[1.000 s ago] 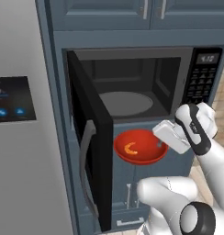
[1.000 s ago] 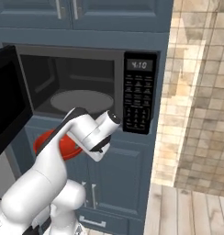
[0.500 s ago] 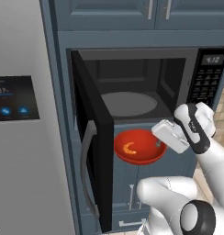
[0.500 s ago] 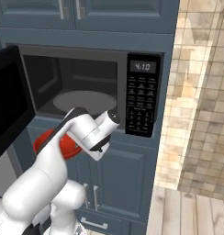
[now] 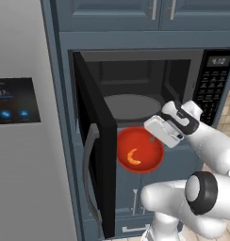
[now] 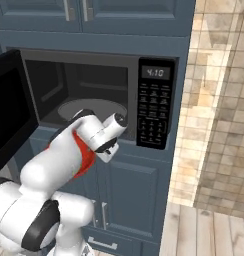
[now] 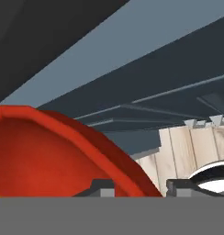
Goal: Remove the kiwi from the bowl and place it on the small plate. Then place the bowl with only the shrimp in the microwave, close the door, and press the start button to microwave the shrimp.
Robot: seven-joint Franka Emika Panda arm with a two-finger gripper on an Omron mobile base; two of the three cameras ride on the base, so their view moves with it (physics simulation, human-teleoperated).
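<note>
Gripper pinches the right rim of the wide glossy red bowl, held just below the black microwave's opening. Stiff, slick, probably light; small orange shrimp could slide, so keep it level.

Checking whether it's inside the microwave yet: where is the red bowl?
Not inside: in the left base view the bowl hangs at the gripper, just below the microwave opening, right of the open door.

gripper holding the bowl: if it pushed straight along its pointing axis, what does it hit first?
Probably the lower cabinet front. The gripper, shut on the bowl rim, points mostly downward along the cabinet front; depth is unclear.
</note>
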